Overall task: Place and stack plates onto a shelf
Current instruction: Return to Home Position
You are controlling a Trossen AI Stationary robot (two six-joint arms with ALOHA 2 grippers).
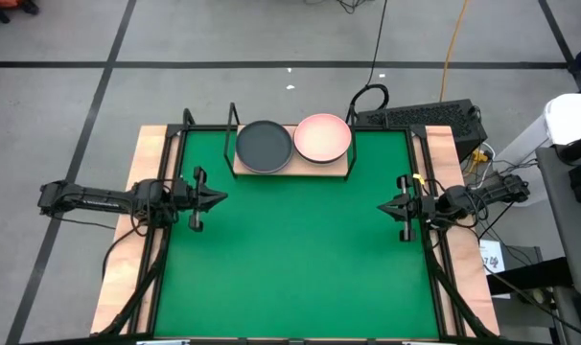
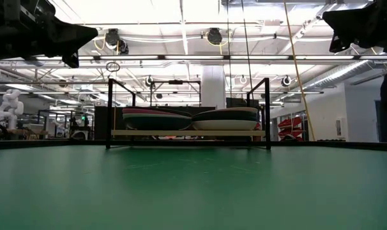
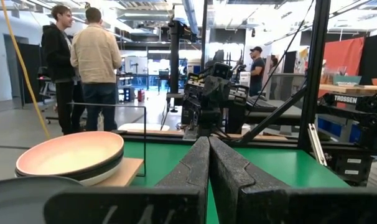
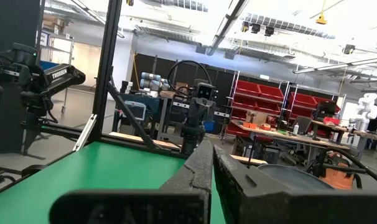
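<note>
The table (image 1: 151,158) is pale wood with a green mat (image 1: 300,259) over most of the top. The shelf (image 2: 187,133) sits at the far edge of the mat, roughly centred. It's a light plank on a thin black rod frame.

It's carrying two stacks of plates side by side, rims just about touching. The left stack (image 2: 156,119) has a black plate (image 1: 264,147) on top. The low view shows a pinkish rim under it, and the lower ones are hard to sort out. The right stack (image 2: 227,119) is topped by a pale pink plate (image 1: 323,138), with a dark one and then a white one right below it in the left wrist view.

The left jaws hang over the left side of the mat and the right jaws over the right side. Their tips point at each other, both up off the surface and well apart from the shelf. Both pairs are pressed together, the left fingers (image 3: 188,168) and right fingers (image 4: 195,165) meeting along a thin seam, gripping nothing.
</note>
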